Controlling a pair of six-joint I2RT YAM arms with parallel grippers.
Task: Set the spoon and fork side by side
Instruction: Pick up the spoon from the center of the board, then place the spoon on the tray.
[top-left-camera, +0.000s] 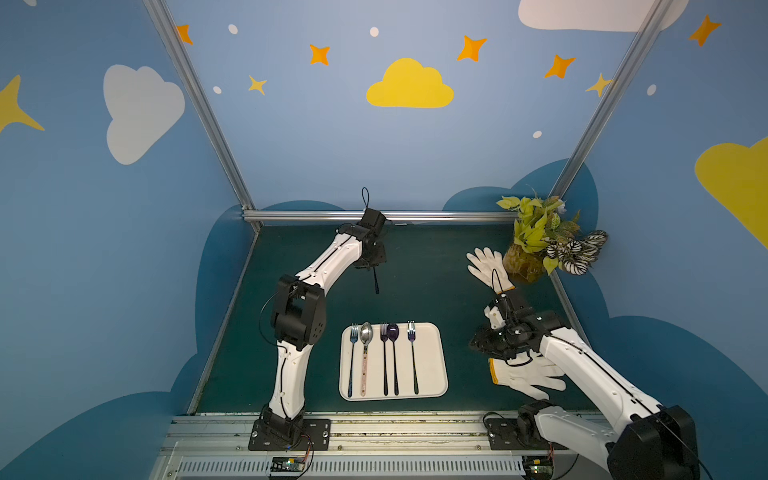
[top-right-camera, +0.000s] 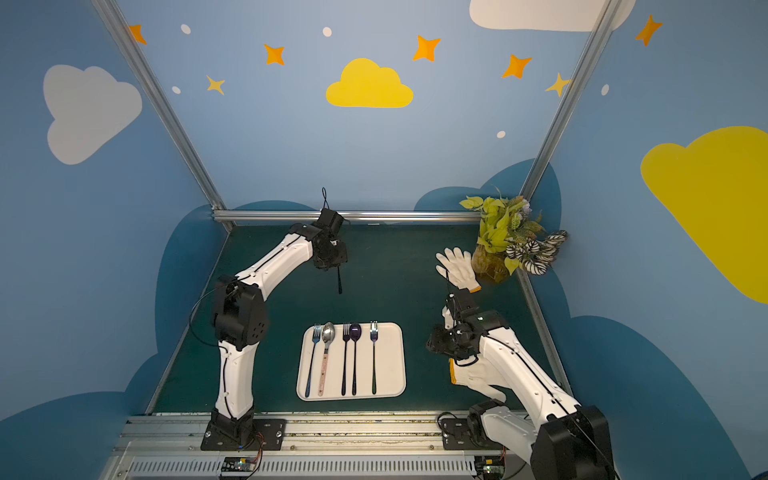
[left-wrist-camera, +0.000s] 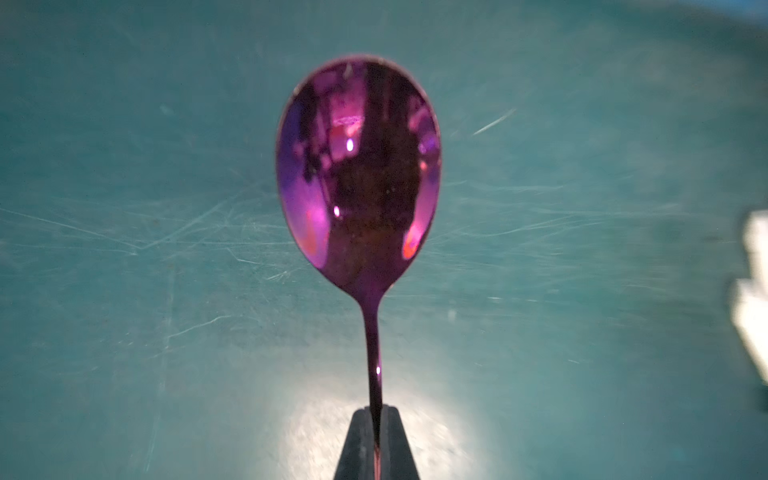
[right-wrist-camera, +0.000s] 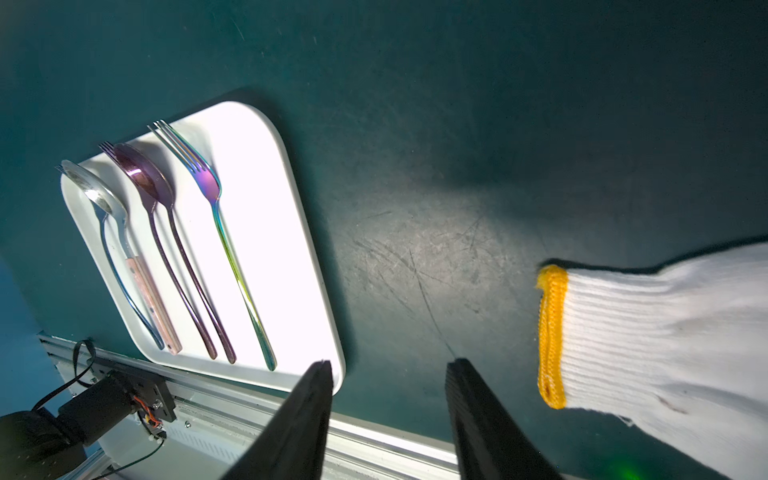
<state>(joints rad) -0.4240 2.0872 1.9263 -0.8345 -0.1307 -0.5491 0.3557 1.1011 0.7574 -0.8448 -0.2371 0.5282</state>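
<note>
My left gripper (left-wrist-camera: 377, 411) is shut on the thin handle of a shiny purple spoon (left-wrist-camera: 357, 174), whose bowl points away from the jaws over the green mat. In both top views the spoon (top-left-camera: 376, 282) (top-right-camera: 339, 282) hangs below the left gripper (top-left-camera: 371, 266), well behind the white tray (top-left-camera: 440, 332). On the tray lie two fork-and-spoon pairs, and to their right an iridescent fork (top-left-camera: 412, 357) (right-wrist-camera: 216, 208) lies alone. My right gripper (right-wrist-camera: 388, 368) (top-left-camera: 478, 343) hovers open and empty to the right of the tray.
One white glove with a yellow cuff (right-wrist-camera: 665, 332) (top-left-camera: 523, 376) lies under the right arm. A second glove (top-left-camera: 486, 264) lies at the back right beside a potted plant (top-left-camera: 540, 237). A metal rail (top-left-camera: 374, 428) runs along the front edge.
</note>
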